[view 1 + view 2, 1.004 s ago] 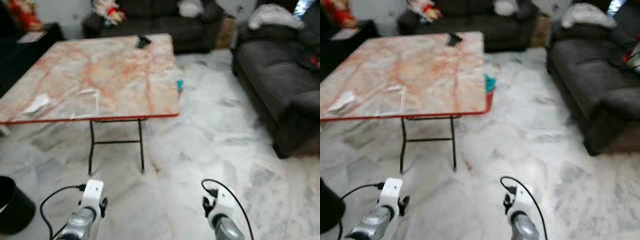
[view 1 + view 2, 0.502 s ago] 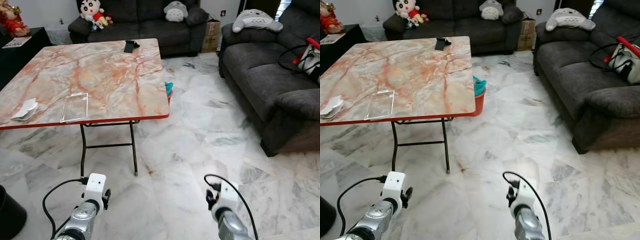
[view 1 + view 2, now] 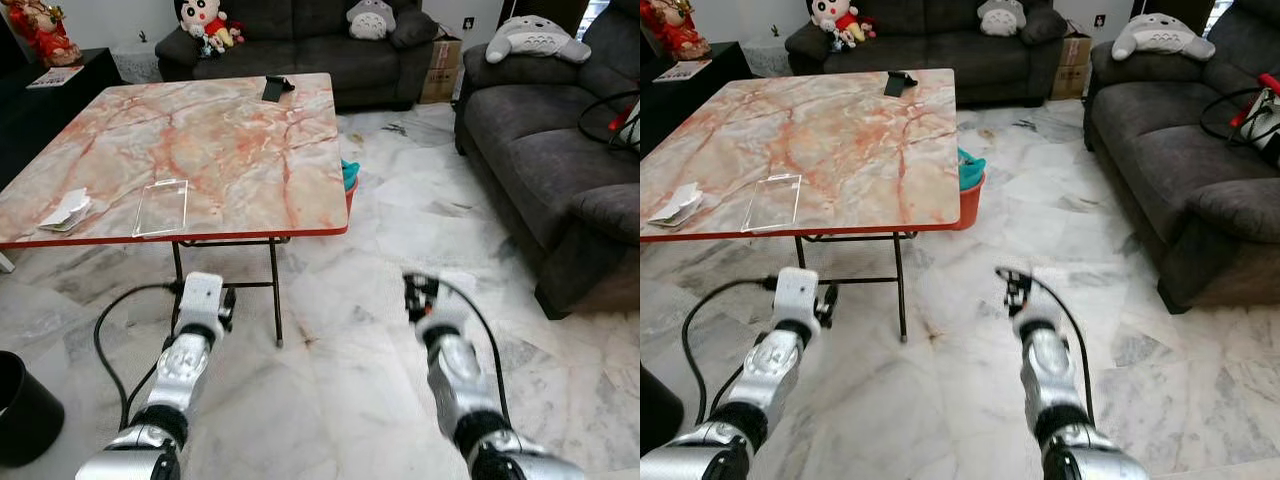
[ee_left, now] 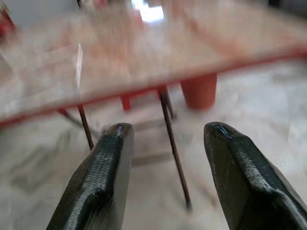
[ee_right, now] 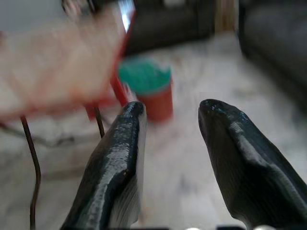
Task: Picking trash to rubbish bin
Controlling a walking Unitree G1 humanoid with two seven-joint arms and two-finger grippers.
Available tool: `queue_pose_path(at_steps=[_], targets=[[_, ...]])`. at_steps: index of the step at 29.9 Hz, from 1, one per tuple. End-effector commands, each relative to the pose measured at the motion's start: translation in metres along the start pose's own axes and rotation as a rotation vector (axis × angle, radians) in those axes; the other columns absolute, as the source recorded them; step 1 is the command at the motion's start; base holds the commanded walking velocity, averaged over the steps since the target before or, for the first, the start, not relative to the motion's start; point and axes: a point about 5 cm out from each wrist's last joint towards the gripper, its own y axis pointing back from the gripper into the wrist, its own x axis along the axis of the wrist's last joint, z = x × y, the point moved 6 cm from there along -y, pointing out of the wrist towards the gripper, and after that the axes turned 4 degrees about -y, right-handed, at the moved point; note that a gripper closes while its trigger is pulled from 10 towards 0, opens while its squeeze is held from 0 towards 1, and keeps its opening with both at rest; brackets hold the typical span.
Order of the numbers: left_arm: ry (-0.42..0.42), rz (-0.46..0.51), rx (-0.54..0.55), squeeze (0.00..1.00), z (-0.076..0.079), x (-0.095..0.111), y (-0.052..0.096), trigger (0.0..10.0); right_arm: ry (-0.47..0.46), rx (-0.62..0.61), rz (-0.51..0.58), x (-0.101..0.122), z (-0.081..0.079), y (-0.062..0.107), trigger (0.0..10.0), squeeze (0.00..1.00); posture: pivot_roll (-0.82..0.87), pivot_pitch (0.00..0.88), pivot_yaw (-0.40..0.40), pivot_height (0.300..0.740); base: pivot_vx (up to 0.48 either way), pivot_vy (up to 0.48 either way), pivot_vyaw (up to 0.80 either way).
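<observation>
On the marble-topped folding table (image 3: 230, 140), near its front left edge, lie a crumpled white paper (image 3: 68, 210) and a clear flat plastic tray (image 3: 162, 206). A black bin (image 3: 22, 412) stands on the floor at my lower left. A red bin with a teal liner (image 3: 968, 186) sits past the table's right edge, also blurred in the right wrist view (image 5: 152, 93). My left gripper (image 4: 168, 130) is open and empty, held just in front of the table's front edge. My right gripper (image 5: 168, 109) is open and empty, pointing towards the red bin.
Dark grey sofas line the back (image 3: 300, 40) and the right side (image 3: 560, 160), with plush toys on them. A black object (image 3: 276, 88) lies at the table's far edge. The table's thin metal legs (image 3: 277, 290) stand just ahead of my arms. A low black cabinet (image 3: 60, 90) is at far left.
Both arms have risen and reached forward from low at the frame's bottom. The camera has shifted a little, and the earlier blur is gone.
</observation>
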Motion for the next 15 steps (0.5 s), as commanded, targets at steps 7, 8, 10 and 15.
queue_pose_path(at_steps=[7,8,10,15], targets=[[0.013,0.203,0.05,0.0,-0.003,0.055,-0.013,10.0,0.0,0.097,0.2,0.058,-0.032,-0.017,10.0,0.0,0.13,0.0,0.014,0.74,0.0,0.0,0.0],[0.014,0.217,0.051,0.0,-0.002,0.059,-0.013,10.0,0.002,0.106,0.208,0.061,-0.035,-0.018,10.0,0.0,0.13,0.0,0.014,0.74,0.0,0.0,0.0],[0.017,0.228,0.054,0.0,-0.002,0.062,-0.013,10.0,0.003,0.113,0.215,0.063,-0.037,-0.018,10.0,0.0,0.13,0.0,0.014,0.74,0.0,0.0,0.0],[0.019,0.285,0.064,0.0,-0.003,0.079,-0.014,10.0,-0.005,0.147,0.239,0.069,-0.051,-0.018,10.0,0.0,0.15,0.0,-0.004,0.74,0.0,0.0,0.0]])
